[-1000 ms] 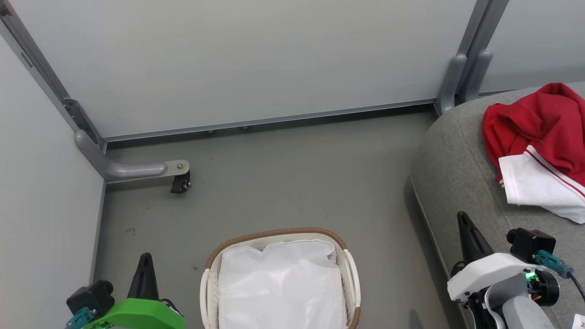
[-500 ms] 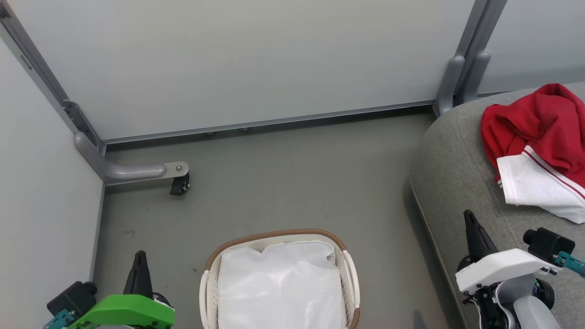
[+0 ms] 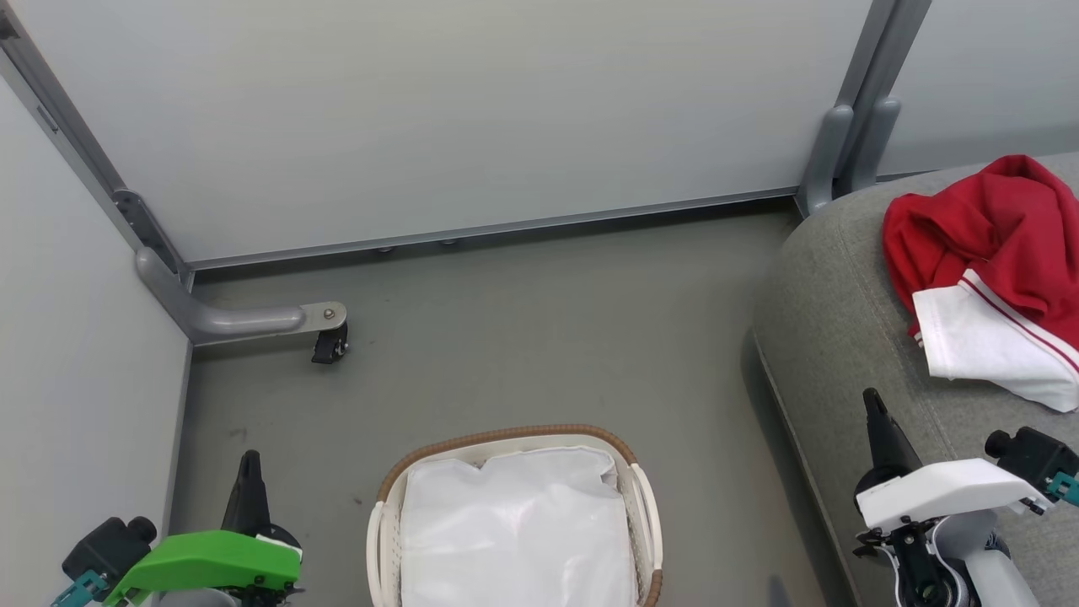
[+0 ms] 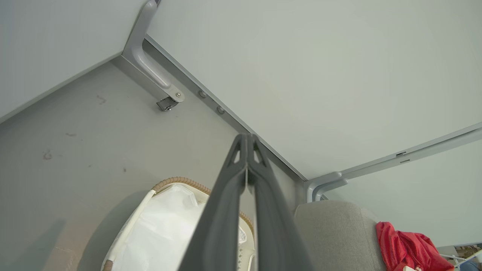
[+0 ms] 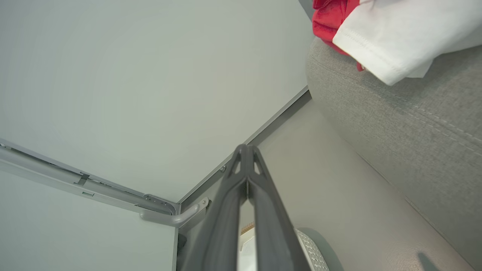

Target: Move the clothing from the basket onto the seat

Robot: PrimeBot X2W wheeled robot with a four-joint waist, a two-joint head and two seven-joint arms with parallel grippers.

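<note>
The red clothing point(image 3: 995, 240) with its white striped panel lies crumpled on the grey seat point(image 3: 834, 337) at the right; it also shows in the left wrist view point(image 4: 406, 248) and the right wrist view point(image 5: 376, 30). The basket point(image 3: 506, 438) stands on the floor at bottom centre, holding just its white liner. My left gripper point(image 3: 249, 462) is shut and empty, left of the basket. My right gripper point(image 3: 871, 398) is shut and empty, over the seat's near edge, below and left of the clothing. Both wrist views show the fingertips pressed together: the left gripper point(image 4: 246, 137) and the right gripper point(image 5: 246, 147).
Pale partition walls point(image 3: 472, 110) close off the back and left. A grey partition foot with a caster point(image 3: 324, 337) juts onto the floor at left, and a second foot point(image 3: 843, 143) stands by the seat's far corner. Grey floor point(image 3: 539, 329) lies between basket and wall.
Both arms have shifted a little in the head view, the left gripper sliding left, the right one to the right. The clothing, basket and seat lie as before.
</note>
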